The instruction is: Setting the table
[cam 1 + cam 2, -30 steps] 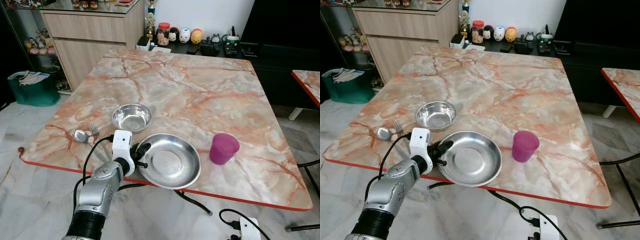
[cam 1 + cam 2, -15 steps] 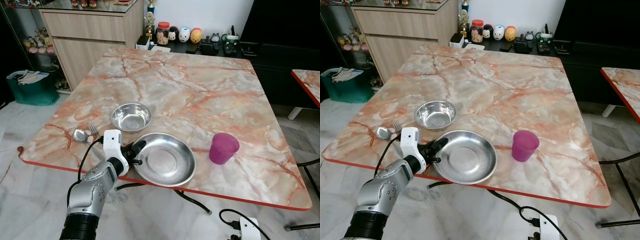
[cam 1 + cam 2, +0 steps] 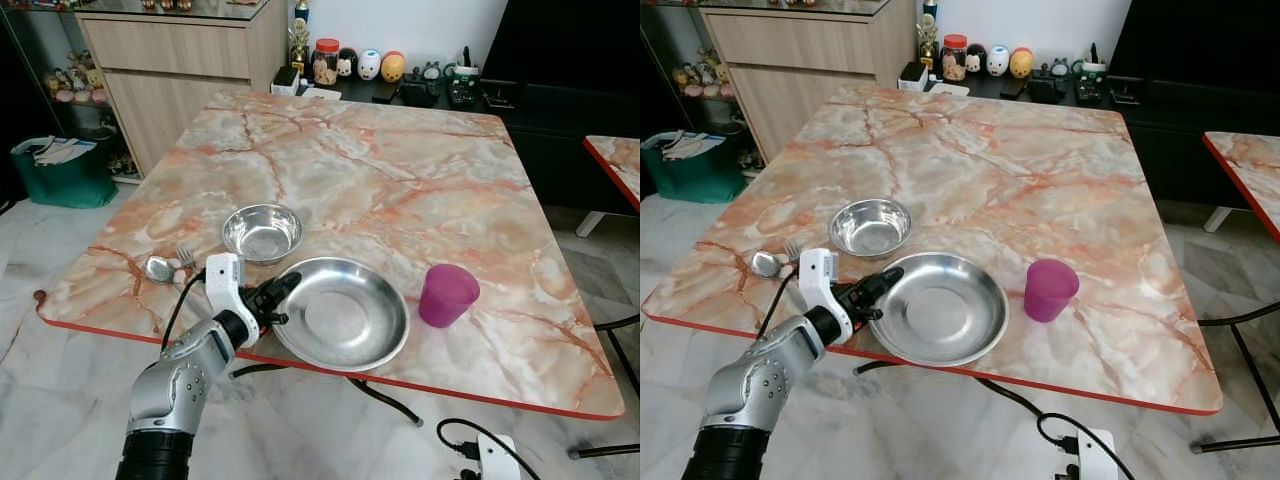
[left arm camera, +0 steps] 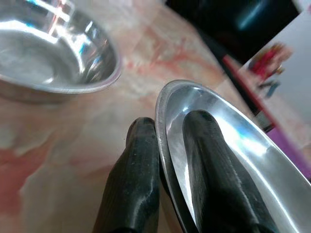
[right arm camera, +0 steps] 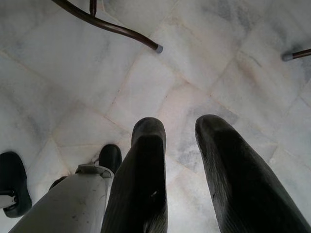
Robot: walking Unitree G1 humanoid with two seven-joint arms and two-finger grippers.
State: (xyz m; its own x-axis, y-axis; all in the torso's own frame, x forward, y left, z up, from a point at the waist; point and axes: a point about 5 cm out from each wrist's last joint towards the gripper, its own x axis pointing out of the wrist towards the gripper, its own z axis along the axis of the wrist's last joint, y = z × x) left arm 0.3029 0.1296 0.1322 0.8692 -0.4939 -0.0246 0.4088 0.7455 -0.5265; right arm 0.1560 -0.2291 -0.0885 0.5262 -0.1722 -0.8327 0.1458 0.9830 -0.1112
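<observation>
Marble table (image 3: pixel 400 180): left gripper (image 3: pixel 283 290) pinches empty plate (image 3: pixel 345 313); bowl (image 3: pixel 262 232) empty.

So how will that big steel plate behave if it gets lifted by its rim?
Probably stiff: the steel plate looks like thin metal, likely light. Its polished rim may slip between the left end effector fingers, which pinch one edge only, so it could droop.
</observation>
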